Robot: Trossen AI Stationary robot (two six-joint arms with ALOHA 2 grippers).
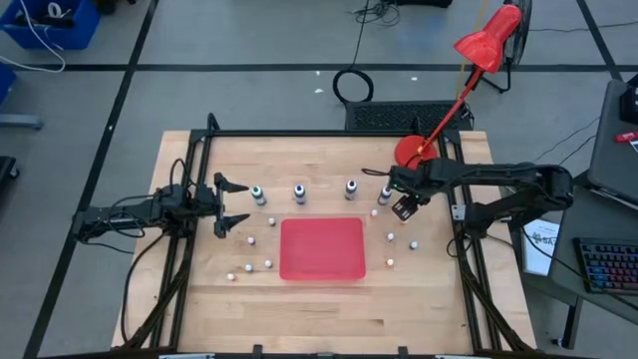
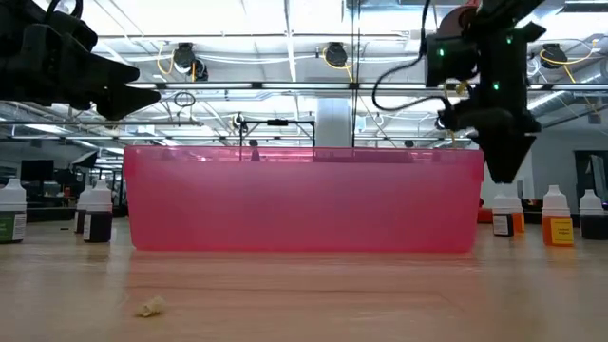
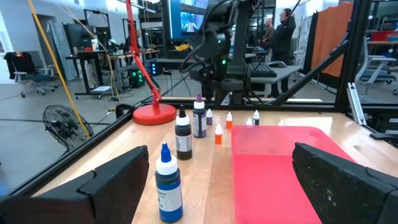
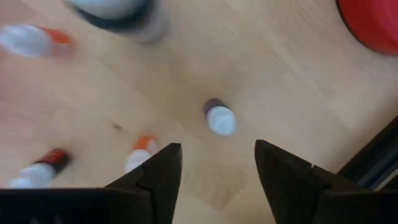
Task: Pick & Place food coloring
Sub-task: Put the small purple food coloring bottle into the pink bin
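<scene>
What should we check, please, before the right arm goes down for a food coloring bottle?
1. Right gripper open: ok, the jaws stand apart.
2. Right gripper empty: ok, nothing sits between its fingers.
3. Bottle lined up: cannot tell; a small dark bottle stands past the fingertips, roughly in line with the gap.
4. Neighbours clear: not ok, an orange bottle stands close to one finger.
5. Red tray free to receive: ok, nothing lies in it.
6. Left gripper out of the way: ok, it is open at the table's left, by the green-topped bottle.
</scene>
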